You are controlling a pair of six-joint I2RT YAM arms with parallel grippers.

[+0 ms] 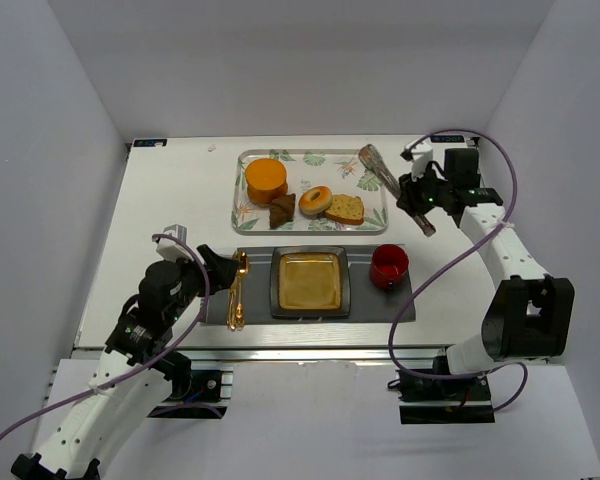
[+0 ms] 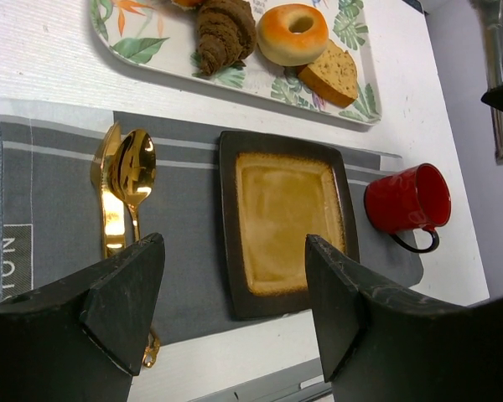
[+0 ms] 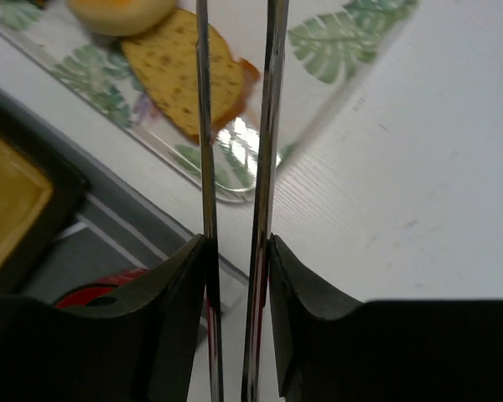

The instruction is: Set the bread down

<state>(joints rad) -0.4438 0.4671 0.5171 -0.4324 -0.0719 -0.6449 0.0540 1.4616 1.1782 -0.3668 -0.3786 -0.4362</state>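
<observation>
Tongs (image 1: 385, 178) held, bread (image 1: 344, 209) not yet taken.
The right claw (image 1: 420, 195) is pinched on the tongs; the left claw (image 2: 235, 285) is spread. Bread lies on the tray (image 1: 310, 162); next, the tongs would need to be brought over it.

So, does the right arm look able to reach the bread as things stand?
Probably yes: the right hand grips the tongs just beside the tray, and the bread lies uncovered at its near right corner.

white table (image 1: 170, 200) | leaf-print tray (image 1: 325, 160) at far centre | grey placemat (image 1: 258, 295) along near edge
</observation>
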